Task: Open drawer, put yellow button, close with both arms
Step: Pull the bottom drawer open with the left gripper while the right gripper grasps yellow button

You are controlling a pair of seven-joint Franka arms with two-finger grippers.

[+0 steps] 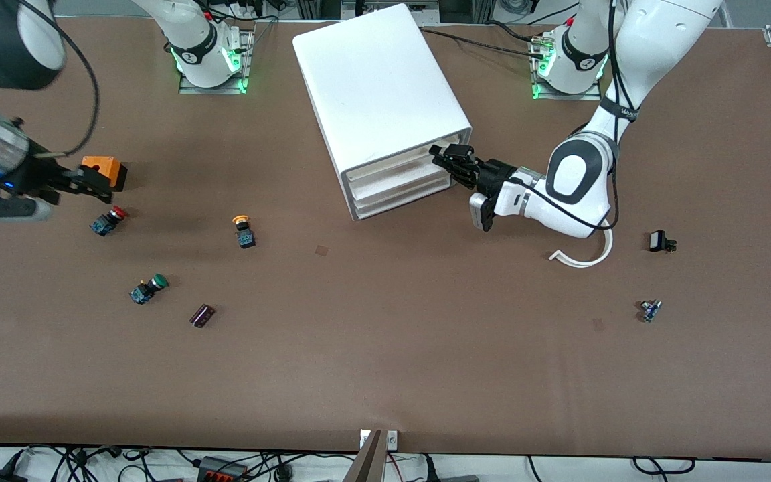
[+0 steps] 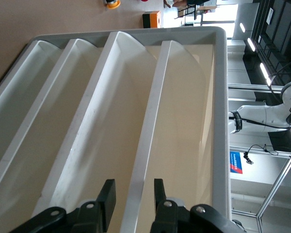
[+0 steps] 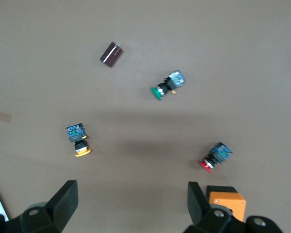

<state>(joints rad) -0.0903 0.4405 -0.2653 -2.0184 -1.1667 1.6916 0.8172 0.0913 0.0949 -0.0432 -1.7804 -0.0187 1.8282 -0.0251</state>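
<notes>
The white cabinet [image 1: 379, 87] stands at the back middle of the table, all four drawers pushed in. My left gripper [image 1: 449, 157] is at the uppermost drawer [image 1: 392, 166], at the end of its front toward the left arm. In the left wrist view, the left gripper [image 2: 133, 187] straddles that drawer's white front lip [image 2: 150, 121], with a narrow gap on each side. The yellow button [image 1: 243, 231] [image 3: 77, 141] lies on the table toward the right arm's end. My right gripper [image 1: 101, 187] [image 3: 131, 194] hangs open and empty over the table beside an orange box [image 1: 101, 167].
A red-capped button [image 1: 110, 219] [image 3: 214, 156], a green-capped one [image 1: 148, 288] [image 3: 167, 85] and a small dark block [image 1: 202, 315] lie near the yellow button. Toward the left arm's end are a white curved strip [image 1: 583, 258], a black part [image 1: 660, 242] and a small blue part [image 1: 650, 310].
</notes>
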